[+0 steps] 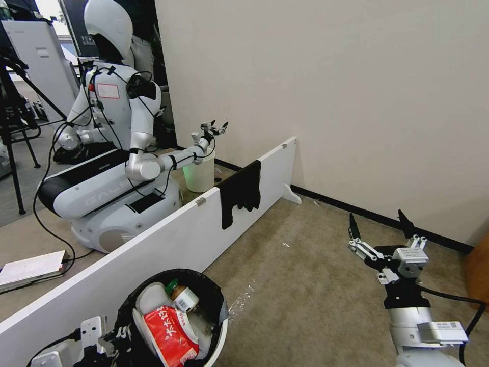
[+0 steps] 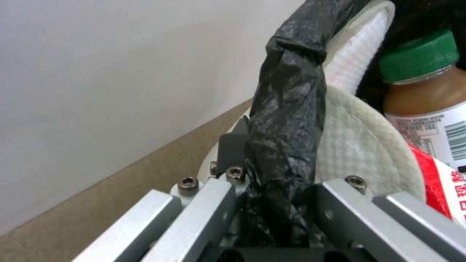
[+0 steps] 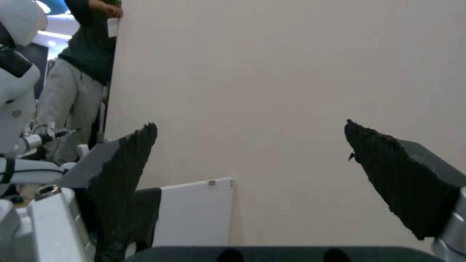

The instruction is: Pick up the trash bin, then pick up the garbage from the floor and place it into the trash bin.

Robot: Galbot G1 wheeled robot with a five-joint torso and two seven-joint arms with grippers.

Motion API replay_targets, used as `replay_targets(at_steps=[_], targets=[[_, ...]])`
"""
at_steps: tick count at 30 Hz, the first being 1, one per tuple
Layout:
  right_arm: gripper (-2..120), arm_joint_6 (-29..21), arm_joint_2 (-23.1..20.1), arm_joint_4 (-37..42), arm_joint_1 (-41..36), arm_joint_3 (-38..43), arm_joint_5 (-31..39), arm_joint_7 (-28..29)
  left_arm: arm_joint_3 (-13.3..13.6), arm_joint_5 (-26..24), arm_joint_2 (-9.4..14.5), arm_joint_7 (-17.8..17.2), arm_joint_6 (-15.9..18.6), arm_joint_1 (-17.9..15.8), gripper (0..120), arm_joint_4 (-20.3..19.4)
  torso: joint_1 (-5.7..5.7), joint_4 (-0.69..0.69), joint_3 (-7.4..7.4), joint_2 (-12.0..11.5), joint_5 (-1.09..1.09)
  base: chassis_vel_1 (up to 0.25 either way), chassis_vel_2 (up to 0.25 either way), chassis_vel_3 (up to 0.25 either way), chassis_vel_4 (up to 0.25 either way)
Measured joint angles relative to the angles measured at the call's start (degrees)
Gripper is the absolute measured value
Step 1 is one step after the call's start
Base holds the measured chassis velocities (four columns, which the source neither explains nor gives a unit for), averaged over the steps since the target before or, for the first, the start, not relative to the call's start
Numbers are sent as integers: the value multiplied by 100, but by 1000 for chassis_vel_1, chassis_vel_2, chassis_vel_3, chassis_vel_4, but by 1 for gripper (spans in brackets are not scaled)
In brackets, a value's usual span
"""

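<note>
Two grippers frame a carpeted corner split by a long white board [image 1: 168, 239] with a black cloth [image 1: 240, 192] draped over its top edge. Beyond the board sits a second white robot [image 1: 117, 153], one arm raised over a pale bucket [image 1: 199, 174]. Near the bottom of the head view stands the bin [image 1: 216, 341], round and white, lined with a crinkled black bag, its lower part cut off by the frame. Inside lie a red packet [image 1: 170, 336], white slippers [image 1: 147, 298] and a green-capped bottle [image 1: 181, 295]. The left gripper [image 2: 272, 203] is clamped on the bin's bag-covered rim, black plastic pinched between its metal fingers; its tips are hidden by the liner. The right gripper [image 1: 379, 229] hangs over bare carpet near the wall, jaws spread wide and holding nothing. What lies deeper in the bin cannot be made out.
</note>
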Motion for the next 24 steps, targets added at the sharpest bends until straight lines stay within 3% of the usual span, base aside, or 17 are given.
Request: replay_targets(at_steps=[24], targets=[[98, 75, 137, 85, -348, 270, -114, -1, 17, -7, 36, 157, -3, -32, 1, 24, 0, -1, 0, 0, 0, 0, 0, 0, 0]])
